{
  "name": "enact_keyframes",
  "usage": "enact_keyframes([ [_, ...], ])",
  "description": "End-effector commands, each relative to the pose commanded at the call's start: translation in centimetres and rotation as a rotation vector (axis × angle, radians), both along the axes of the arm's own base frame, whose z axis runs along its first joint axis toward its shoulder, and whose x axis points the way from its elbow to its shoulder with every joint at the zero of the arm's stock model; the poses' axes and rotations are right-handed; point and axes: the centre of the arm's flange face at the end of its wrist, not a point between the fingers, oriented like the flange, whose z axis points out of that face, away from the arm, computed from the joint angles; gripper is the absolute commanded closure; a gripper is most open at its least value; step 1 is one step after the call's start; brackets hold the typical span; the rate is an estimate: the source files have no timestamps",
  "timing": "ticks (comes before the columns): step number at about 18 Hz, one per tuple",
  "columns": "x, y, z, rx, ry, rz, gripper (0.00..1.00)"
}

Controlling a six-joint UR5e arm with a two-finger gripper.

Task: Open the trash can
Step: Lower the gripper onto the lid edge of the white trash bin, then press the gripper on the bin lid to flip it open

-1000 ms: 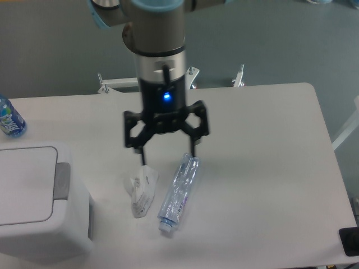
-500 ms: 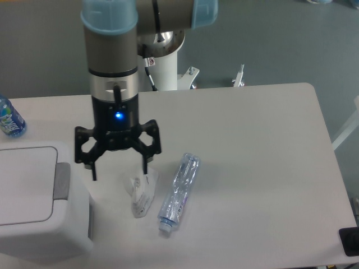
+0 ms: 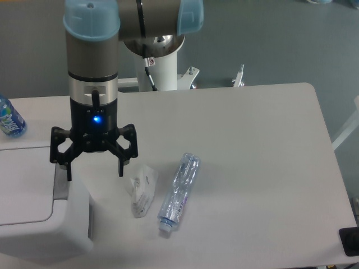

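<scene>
Since half a second ago the gripper (image 3: 94, 173) has travelled further left, away from the crumpled white wrapper (image 3: 142, 191) and the flattened clear bottle (image 3: 178, 193), and now hangs over the right edge of the trash can (image 3: 39, 207); a full second ago it stood directly above those two pieces of litter, which have not shifted.

The bench (image 3: 252, 168) is a pale, rounded-cornered top, and the trash can sits at its near-left corner, a large white boxy bin with its flat lid down; behind the can, at the bench's left edge, stands a blue-labelled water bottle (image 3: 9, 117), partly cut off by the frame; the wrapper lies just right of the can, and the clear bottle lies just right of the wrapper, close beside it; past the bench's far edge the floor is grey, and the arm's white base post (image 3: 161, 64) rises there.

The jaws stand wide apart, pointing downward and holding nothing; the left fingertip (image 3: 69, 171) is over the grey push tab (image 3: 60, 182) on the can's right side, though whether it touches the tab cannot be told; the right fingertip (image 3: 120, 168) hangs over bare bench between the can and the wrapper.
</scene>
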Motion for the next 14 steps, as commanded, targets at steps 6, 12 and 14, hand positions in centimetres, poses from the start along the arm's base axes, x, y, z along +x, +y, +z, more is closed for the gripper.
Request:
enact_keyframes([
  [6,0.2,0.5,-0.9,-0.011,-0.013,0.005,0.0],
  [12,0.4,0.6,-1.0,-0.013,-0.016,0.001,0.0],
  [14,0.3,0.8,-1.3,-0.016,-0.02,0.004,0.0],
])
